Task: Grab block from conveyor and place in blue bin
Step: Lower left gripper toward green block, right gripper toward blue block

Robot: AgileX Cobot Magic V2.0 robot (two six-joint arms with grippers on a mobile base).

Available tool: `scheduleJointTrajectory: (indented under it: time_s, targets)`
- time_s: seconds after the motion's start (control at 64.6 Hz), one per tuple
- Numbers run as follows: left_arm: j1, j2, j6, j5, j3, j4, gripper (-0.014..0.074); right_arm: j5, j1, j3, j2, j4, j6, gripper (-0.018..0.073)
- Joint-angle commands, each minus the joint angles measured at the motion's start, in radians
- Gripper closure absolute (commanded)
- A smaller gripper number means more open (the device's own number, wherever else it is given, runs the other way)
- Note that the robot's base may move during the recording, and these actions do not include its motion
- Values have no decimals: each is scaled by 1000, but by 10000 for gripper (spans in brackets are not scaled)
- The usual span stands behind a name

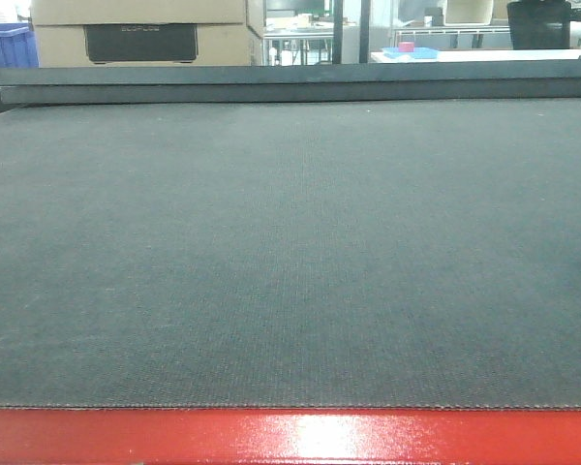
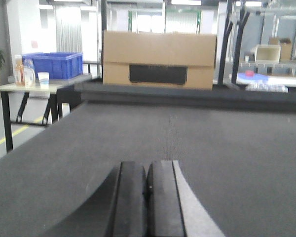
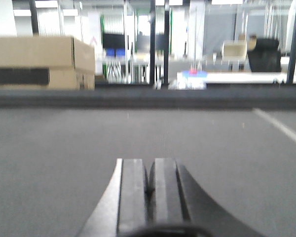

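Observation:
The conveyor (image 1: 290, 252) is a wide dark grey woven belt with a glossy red frame (image 1: 290, 436) along its near edge. No block shows on it in any view. A blue bin (image 2: 55, 65) stands on a side table far off to the left, and its corner shows in the front view as the blue bin (image 1: 5, 46). My left gripper (image 2: 147, 170) hovers low over the belt, shut, with nothing between its pads. My right gripper (image 3: 150, 168) is likewise shut and empty over the belt. Neither gripper appears in the front view.
A cardboard box (image 1: 145, 31) stands beyond the belt's far dark rail (image 1: 290, 82). A side table (image 2: 24, 88) at the left carries bottles and a cup. White tables (image 3: 237, 76) with small items lie behind at the right.

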Motion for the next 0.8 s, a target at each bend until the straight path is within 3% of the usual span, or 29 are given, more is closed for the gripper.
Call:
scheduleJointTrajectory:
  time_s: [0.0, 0.139, 0.248, 0.387, 0.449, 0.65, 0.743, 0.789]
  targets:
    - [3, -5, -5, -100, -2, -16, 707, -68, 2, -5, -4, -8, -2, 721]
    - [1, -5, -5, 4, -167, -16, 707, 7, 2, -165, -4, -8, -2, 721]
    - [-1, 28, -5, 188, -366, -16, 701, 200, 2, -381, 18, -8, -2, 721]
    - [-15, 147, -5, 406, -575, -16, 575, 402, 2, -587, 166, -8, -2, 676]
    - [-26, 210, -5, 478, -643, -16, 465, 461, 2, -646, 245, -8, -2, 599]
    - [-35, 383, -5, 618, -756, -16, 83, 550, 2, -731, 451, -8, -2, 155]
    - [-45, 409, -5, 616, -758, -13, -17, 570, 2, -731, 519, -16, -2, -15]
    - [-58, 418, -5, 616, -758, -5, -13, 566, 2, -731, 545, -21, -2, -10]
